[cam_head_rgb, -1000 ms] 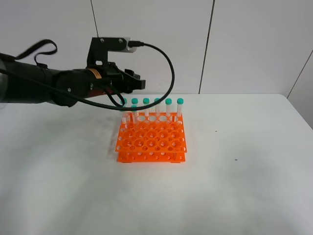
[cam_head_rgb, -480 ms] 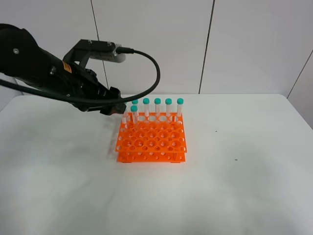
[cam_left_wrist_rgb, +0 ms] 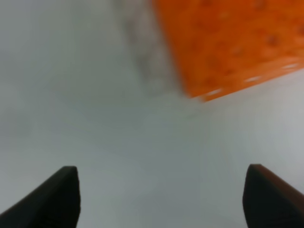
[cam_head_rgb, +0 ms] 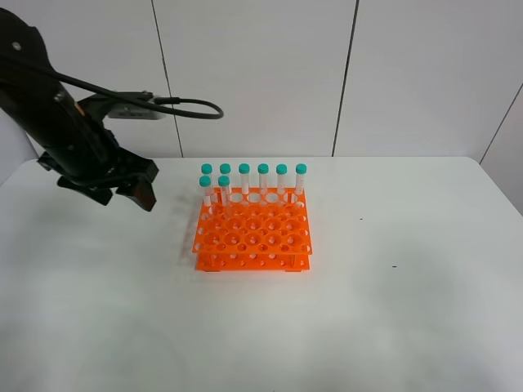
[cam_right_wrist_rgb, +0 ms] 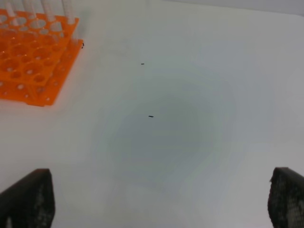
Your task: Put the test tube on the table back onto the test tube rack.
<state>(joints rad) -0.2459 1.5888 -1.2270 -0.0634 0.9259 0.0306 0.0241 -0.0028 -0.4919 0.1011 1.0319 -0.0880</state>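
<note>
The orange test tube rack (cam_head_rgb: 253,233) stands mid-table. Several teal-capped test tubes (cam_head_rgb: 263,181) stand upright in its far rows, and two more (cam_head_rgb: 206,193) stand at its far left corner. I cannot tell which one is the task's tube, and no tube lies on the white table (cam_head_rgb: 392,310). My left gripper (cam_head_rgb: 122,194) hangs open and empty left of the rack, apart from it. In the left wrist view the left gripper (cam_left_wrist_rgb: 161,199) is wide open over bare table, with the blurred rack (cam_left_wrist_rgb: 228,42) beyond. My right gripper (cam_right_wrist_rgb: 156,199) is open and empty, and out of the exterior view.
A black cable (cam_head_rgb: 184,106) loops from the left arm (cam_head_rgb: 49,106) above the table's far left. The right wrist view shows the rack's corner (cam_right_wrist_rgb: 33,66), tube bottoms (cam_right_wrist_rgb: 47,9) and small dark specks (cam_right_wrist_rgb: 150,116) on the table. White wall panels stand behind.
My left arm has swung left and away from above the rack's far left corner. The tubes it covered there now show. The rack has not moved.
</note>
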